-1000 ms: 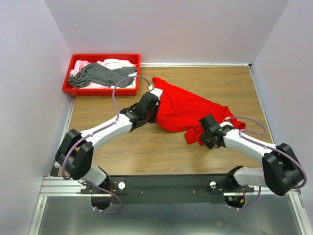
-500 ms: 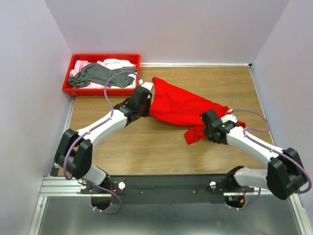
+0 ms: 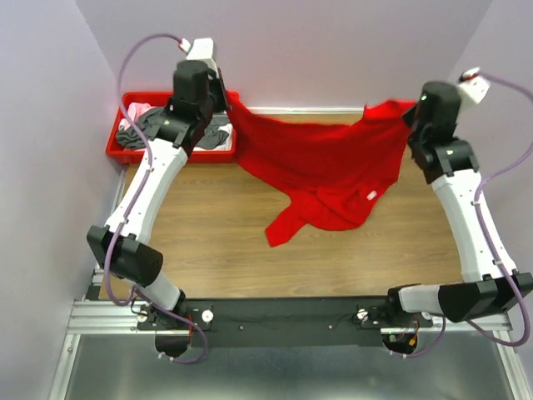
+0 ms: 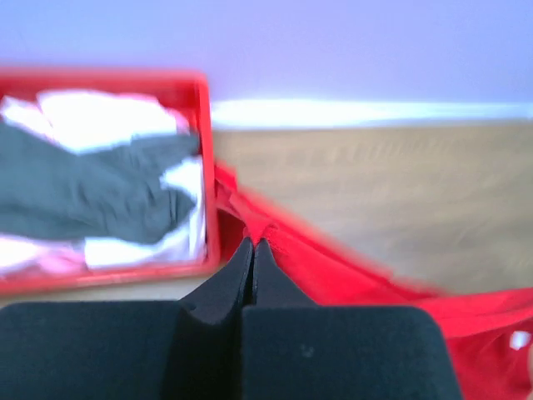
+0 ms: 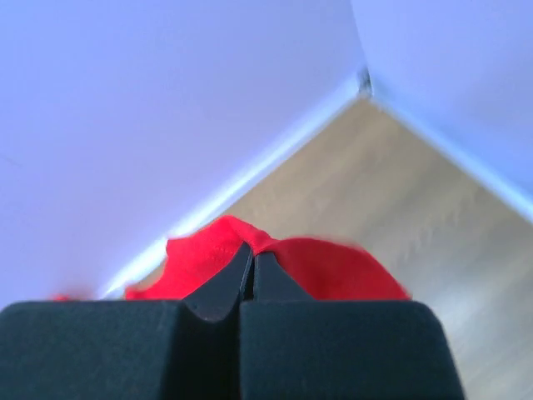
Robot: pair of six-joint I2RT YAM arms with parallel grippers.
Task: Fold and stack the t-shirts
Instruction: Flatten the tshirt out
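Wrist views show us the left gripper and right gripper each clamped tight on the red t-shirt's edge. Overhead, we see it stretched between them over the far table. The far-left tray holds a grey shirt over pale pink shirts.

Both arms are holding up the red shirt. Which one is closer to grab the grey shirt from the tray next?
Probably left. The left gripper, shut on the red shirt, hangs at the tray holding the grey shirt; the right gripper grips the other end, far from it.
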